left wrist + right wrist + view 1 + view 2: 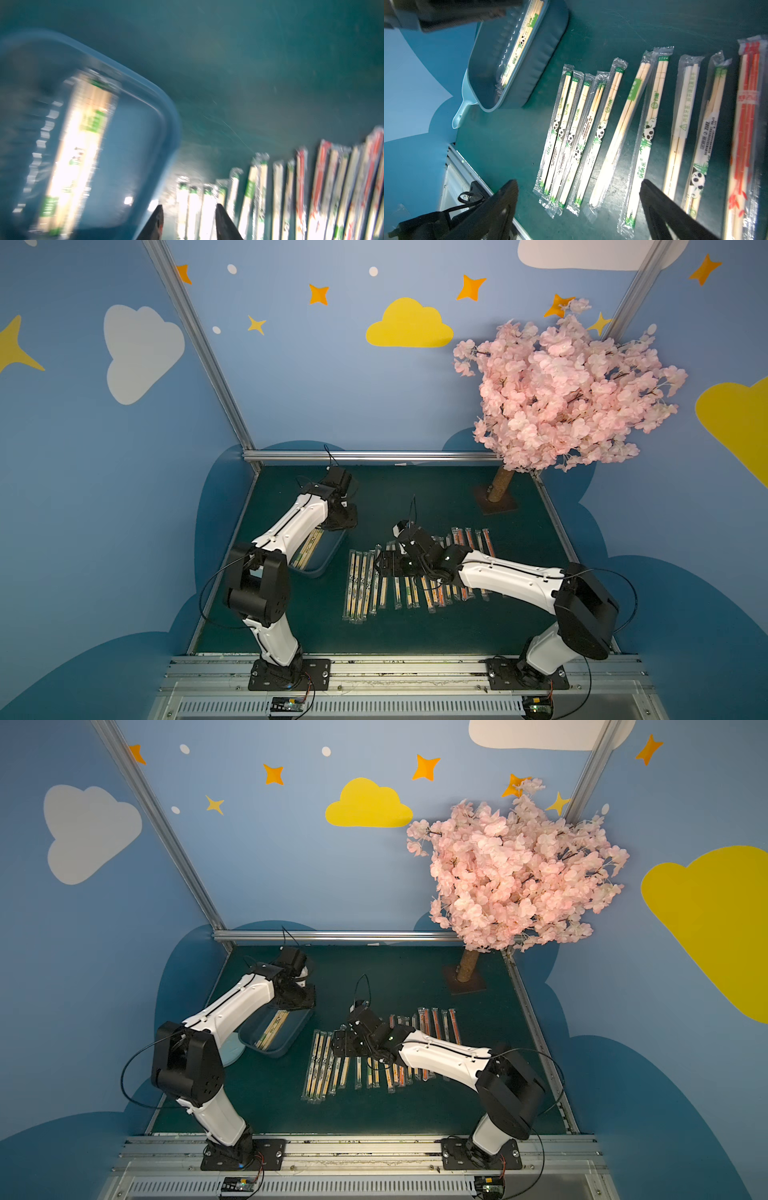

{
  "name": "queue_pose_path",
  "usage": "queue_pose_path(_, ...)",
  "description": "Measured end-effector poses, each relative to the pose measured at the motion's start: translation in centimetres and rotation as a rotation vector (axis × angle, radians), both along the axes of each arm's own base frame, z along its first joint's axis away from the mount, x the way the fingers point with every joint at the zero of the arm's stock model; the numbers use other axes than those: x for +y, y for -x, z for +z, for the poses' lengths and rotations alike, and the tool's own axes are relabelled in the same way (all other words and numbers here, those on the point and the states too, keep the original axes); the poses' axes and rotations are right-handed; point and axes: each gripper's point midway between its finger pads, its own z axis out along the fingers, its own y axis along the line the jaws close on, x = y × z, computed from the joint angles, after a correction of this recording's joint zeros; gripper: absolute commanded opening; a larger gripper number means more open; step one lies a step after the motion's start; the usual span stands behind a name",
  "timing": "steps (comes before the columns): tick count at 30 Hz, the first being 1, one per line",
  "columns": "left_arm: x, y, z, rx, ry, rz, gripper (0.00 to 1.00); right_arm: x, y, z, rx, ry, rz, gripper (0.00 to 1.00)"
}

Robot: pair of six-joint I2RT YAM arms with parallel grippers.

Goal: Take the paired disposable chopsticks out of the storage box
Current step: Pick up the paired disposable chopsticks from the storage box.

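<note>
Green characters 筷筷乐 with a ® run along a panda-printed sleeve of the paired disposable chopsticks [646,133], just ahead of the right gripper [578,184]. The same characters stand on the pair in the storage box [542,62], well beyond it. A white-sleeved pair [683,116] nearby shows a warning triangle; its smaller print is illegible.

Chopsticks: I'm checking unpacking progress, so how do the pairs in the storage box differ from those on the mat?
The boxed pairs in the storage box are a small bundle; the mat pairs on the mat are many. The boxed pairs lie along the box, slanted to the row; the mat pairs form a side-by-side row. The boxed pairs show green print, no orange; the row includes orange-printed pairs. Both are pale wood in clear sleeves.
</note>
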Motion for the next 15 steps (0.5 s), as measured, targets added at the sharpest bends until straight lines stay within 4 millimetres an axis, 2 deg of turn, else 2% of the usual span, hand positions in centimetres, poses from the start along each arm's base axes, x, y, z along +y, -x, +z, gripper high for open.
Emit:
queue_pose_path(3, 3.3, -1.4, -0.7, 0.018, -0.043, 0.052, 0.41, 0.0, 0.0, 0.0, 0.0, 0.0, 0.0, 0.94)
queue_pose_path(5, 5.2, -1.9, -2.3, 0.06, -0.071, 0.076, 0.4, 0.0, 0.0, 0.0, 0.0, 0.0, -0.001, 0.95)
queue_pose_path(7, 6.2, -1.9, -4.1, 0.11, -0.09, 0.085, 0.4, 0.0, 0.0, 0.0, 0.0, -0.001, -0.001, 0.95)
queue_pose_path(11, 7.3, -1.2, -7.3, 0.209, -0.134, 0.078, 0.39, 0.1, -0.1, 0.1, -0.003, -0.004, 0.0, 0.95)
queue_pose_path(15, 7.7, -1.1, -8.5, 0.244, -0.162, 0.072, 0.39, 0.1, -0.1, 0.1, -0.003, -0.005, 0.0, 0.95)
